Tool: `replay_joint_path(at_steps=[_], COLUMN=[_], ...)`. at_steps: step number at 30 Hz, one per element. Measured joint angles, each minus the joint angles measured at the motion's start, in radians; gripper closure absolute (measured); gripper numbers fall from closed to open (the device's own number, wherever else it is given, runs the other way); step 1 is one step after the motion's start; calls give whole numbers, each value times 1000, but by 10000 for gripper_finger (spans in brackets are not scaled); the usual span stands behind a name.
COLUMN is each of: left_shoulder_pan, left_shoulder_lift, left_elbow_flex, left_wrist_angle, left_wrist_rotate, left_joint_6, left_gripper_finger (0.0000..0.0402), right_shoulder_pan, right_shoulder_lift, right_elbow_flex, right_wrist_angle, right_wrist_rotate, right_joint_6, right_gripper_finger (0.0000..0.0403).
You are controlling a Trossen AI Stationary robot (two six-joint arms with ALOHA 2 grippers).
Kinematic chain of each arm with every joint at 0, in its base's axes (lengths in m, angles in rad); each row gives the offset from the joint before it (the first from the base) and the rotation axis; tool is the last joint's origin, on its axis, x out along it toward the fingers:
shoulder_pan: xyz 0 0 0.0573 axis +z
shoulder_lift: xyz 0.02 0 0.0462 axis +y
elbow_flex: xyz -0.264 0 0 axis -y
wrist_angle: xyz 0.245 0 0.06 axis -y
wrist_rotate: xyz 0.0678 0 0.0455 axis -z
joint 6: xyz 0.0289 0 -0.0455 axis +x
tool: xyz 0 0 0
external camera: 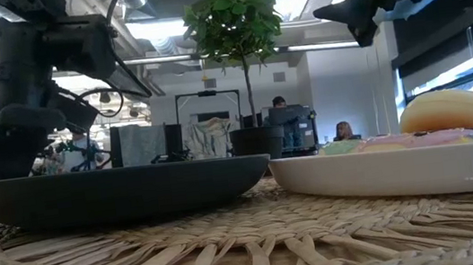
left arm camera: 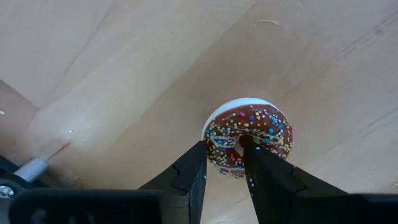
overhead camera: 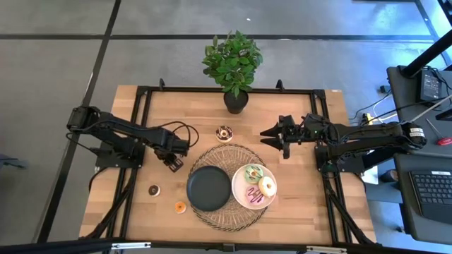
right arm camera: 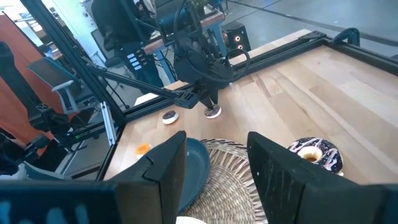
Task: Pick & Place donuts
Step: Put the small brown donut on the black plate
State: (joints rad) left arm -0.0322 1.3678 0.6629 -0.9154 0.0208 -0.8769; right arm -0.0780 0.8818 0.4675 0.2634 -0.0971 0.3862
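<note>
The chocolate sprinkled donut (left arm camera: 249,142) sits on the wooden table (overhead camera: 296,204), just beside the woven mat (overhead camera: 236,219) on its plant-free side, clamped between my left gripper (left arm camera: 224,163) fingers. On that mat, the white plate (overhead camera: 239,195) carries 3 iced donuts (overhead camera: 258,185); the black plate (overhead camera: 208,188) lies beside it. My right gripper (right arm camera: 214,165) hangs spread above the bare table beyond the mat. No writing is legible.
</note>
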Motion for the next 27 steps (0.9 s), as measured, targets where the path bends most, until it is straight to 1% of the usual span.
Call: replay_joint_path(at_steps=[9, 19, 22, 27], left_shoulder_pan=[0, 0, 0, 0], left_shoulder_lift=[27, 75, 74, 71], left_elbow_flex=[0, 0, 0, 13], left_wrist_angle=[6, 24, 25, 14], left_wrist_rotate=[1, 0, 0, 0], left_joint_6=[0, 0, 1, 10], left_gripper_finger=[301, 287, 299, 331], right_shoulder_pan=[0, 0, 0, 0], right_shoulder_lift=[0, 0, 0, 0], right_elbow_flex=[0, 0, 0, 0], right_wrist_angle=[0, 0, 0, 0], right_wrist_rotate=[0, 0, 0, 0], right_joint_6=[-2, -2, -2, -2], right_gripper_finger=[231, 231, 231, 231])
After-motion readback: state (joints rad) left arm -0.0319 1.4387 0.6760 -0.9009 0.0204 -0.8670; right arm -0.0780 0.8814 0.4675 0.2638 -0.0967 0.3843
